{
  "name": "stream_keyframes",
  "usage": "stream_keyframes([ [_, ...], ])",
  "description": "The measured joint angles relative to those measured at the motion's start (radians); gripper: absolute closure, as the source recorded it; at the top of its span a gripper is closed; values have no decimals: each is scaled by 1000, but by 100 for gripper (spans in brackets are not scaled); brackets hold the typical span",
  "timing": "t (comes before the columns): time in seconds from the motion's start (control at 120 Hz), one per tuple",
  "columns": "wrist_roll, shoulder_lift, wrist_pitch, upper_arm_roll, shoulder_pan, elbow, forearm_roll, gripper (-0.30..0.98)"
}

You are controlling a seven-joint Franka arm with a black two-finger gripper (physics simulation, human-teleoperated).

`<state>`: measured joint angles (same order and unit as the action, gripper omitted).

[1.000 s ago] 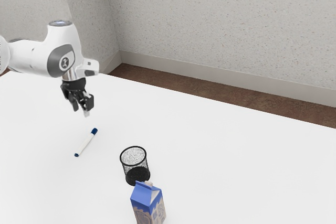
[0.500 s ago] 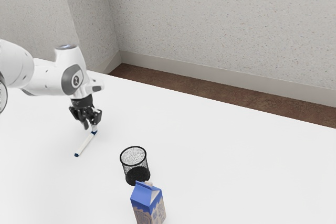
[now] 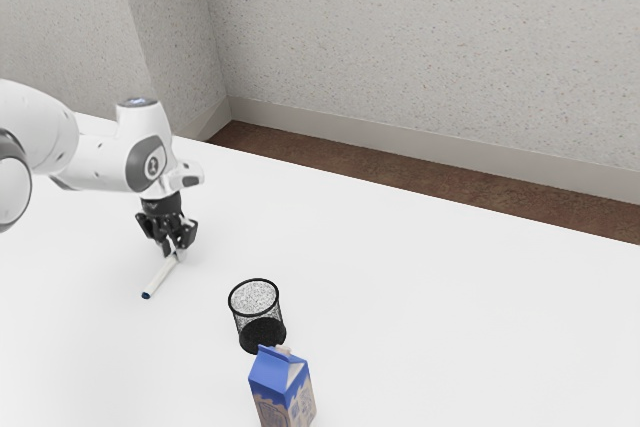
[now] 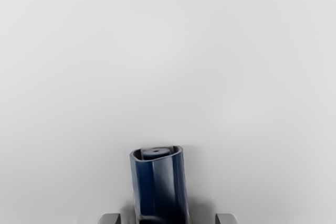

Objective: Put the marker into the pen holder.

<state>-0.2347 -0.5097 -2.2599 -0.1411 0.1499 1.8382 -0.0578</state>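
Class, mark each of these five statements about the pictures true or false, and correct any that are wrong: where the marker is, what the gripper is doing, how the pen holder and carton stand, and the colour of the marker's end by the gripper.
1. The marker lies on the table. True.
2. The gripper is shut on the marker. False: it is open, with gaps on both sides of the marker.
3. The pen holder lies on its side. False: it stands upright.
4. The carton stands upright. True.
5. The marker's end at the gripper is red. False: it is dark blue.
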Motion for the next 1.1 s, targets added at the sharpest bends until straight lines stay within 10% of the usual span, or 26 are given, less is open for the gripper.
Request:
stream_keyframes([
  [0.4, 15, 0, -3, 0, 6, -4, 11, 73],
  [0.725, 40, 353, 62, 122, -101, 52, 19, 78],
  [1.1, 60, 391, 116, 143, -254, 87, -7, 79],
])
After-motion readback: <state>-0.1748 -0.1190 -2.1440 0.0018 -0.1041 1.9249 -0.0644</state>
